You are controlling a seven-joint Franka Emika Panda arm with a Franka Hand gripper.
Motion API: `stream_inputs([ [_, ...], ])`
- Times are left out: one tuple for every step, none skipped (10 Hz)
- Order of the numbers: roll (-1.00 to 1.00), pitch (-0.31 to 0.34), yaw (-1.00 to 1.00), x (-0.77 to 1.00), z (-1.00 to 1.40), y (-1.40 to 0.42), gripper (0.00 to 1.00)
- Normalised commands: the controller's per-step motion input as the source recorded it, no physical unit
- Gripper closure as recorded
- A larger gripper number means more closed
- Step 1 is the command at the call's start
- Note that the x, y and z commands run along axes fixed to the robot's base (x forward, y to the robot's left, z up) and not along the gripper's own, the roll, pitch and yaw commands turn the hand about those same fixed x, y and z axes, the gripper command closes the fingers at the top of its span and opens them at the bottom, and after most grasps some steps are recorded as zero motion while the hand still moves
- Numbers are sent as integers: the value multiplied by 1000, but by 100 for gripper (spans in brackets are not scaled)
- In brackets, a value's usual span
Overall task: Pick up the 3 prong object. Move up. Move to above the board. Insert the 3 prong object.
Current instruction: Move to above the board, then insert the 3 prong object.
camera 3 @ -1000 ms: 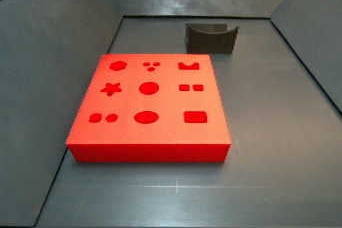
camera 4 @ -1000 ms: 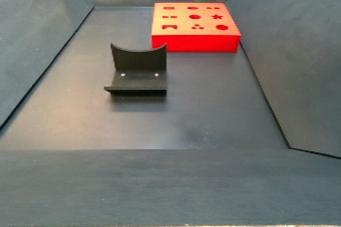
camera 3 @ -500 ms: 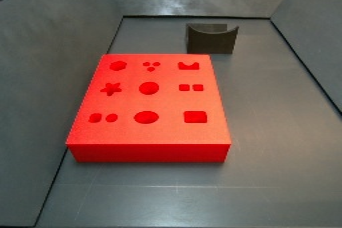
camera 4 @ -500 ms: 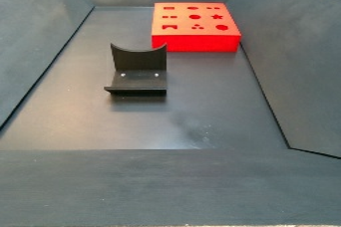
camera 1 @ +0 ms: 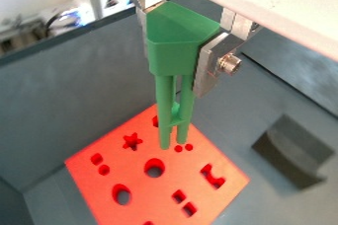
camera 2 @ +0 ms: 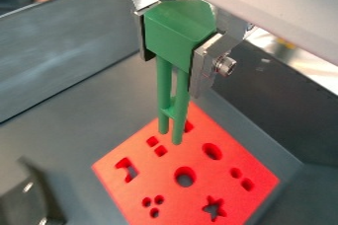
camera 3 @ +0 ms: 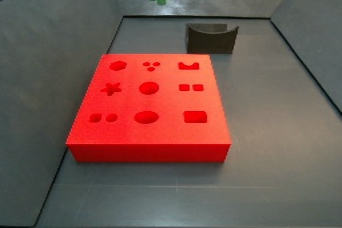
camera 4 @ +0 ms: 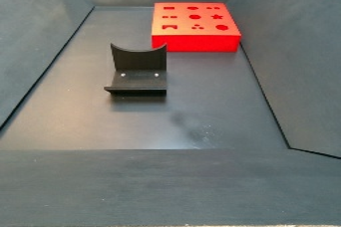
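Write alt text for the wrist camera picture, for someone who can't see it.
In a wrist view, the gripper holds the green 3 prong object by its head, prongs hanging down above the red board. The fixture stands beside the board.

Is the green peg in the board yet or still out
Out. The gripper holds the peg upright, prongs down, high above the board.

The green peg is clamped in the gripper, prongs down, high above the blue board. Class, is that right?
Not quite: the board is red, not blue, as both wrist views and both side views show. The rest holds: in both wrist views the gripper clamps the green peg by its head, prongs pointing down, well above the board.
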Motion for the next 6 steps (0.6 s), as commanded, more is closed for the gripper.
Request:
stream_inputs([
  [-3, 270, -522, 106, 63, -264, 100],
  [-2, 178, -258, 67, 41, -140, 100],
  [10, 0, 0, 0, -20, 0, 100],
  [100, 0, 0, -43, -326, 363, 100],
  [154, -7, 34, 0, -494, 534, 100],
  [207, -14, 83, 0, -574, 551, 100],
])
